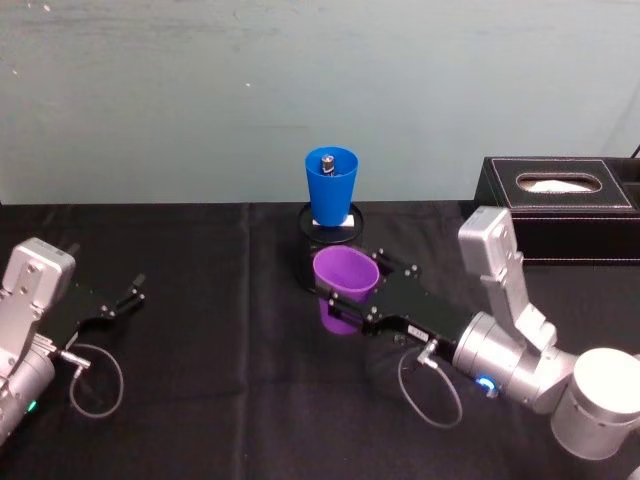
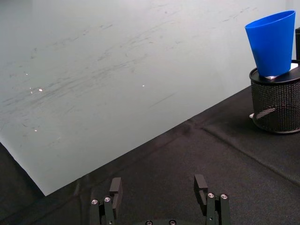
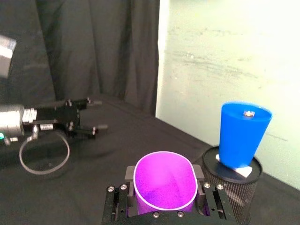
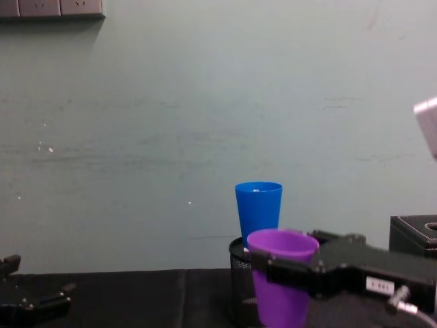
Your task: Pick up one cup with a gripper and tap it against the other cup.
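Presently the purple cup (image 1: 345,285) is clamped across its wall between the flat fingers of the right end effector (image 1: 358,293). It is held upright, rim up, just in front of the black mesh holder (image 2: 276,105) on which the blue cup (image 1: 331,188) is perched. The purple cup is off the worktop (image 1: 200,390). In the chest view its rim is seen about level with the blue cup's foot.

The step in hand is judged to be the approach for the tap, and it would best be done slowly. The purple cup should be raised first, so that plastic wall is met by plastic wall and not by the mesh. It should then be eased forward until light contact is made. A hard push is to be avoided, since the blue cup is set high on a narrow seat and could be tipped or knocked off. The grip should be held level so that the cup is not skewed in the fingers.

The left end effector (image 1: 128,298) is parked at the left of the worktop, its fingers apart, well clear of both cups.
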Motion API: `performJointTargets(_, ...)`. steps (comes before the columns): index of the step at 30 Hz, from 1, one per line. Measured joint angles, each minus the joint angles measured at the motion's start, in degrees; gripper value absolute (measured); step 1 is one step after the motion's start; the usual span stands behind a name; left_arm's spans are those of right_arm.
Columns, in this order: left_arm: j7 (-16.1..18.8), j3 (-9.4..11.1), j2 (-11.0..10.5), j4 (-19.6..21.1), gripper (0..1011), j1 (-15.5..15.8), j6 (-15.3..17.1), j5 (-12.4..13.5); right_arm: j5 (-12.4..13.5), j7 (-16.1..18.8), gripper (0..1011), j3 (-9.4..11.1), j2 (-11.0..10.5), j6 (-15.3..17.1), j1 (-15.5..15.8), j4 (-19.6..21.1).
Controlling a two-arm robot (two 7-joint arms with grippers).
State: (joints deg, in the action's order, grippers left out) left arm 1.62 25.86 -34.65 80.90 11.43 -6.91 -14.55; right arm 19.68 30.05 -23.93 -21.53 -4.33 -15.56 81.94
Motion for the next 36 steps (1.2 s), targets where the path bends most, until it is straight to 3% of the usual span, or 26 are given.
performJointTargets(4,0.0,0.0,0.0,0.0,1000,0.0,0.0,0.0,1.7,-0.6,717,0.5,-1.0,4.3,-0.2,3.7)
performJointTargets(13,0.0,0.0,0.0,0.0,1000,0.0,0.0,0.0,2.6,-2.6,718,0.1,-2.3,9.0,-1.1,7.0)
performJointTargets(36,0.0,0.0,0.0,0.0,1000,0.0,0.0,0.0,2.5,-3.3,718,-0.1,-2.3,9.3,-1.1,7.3)
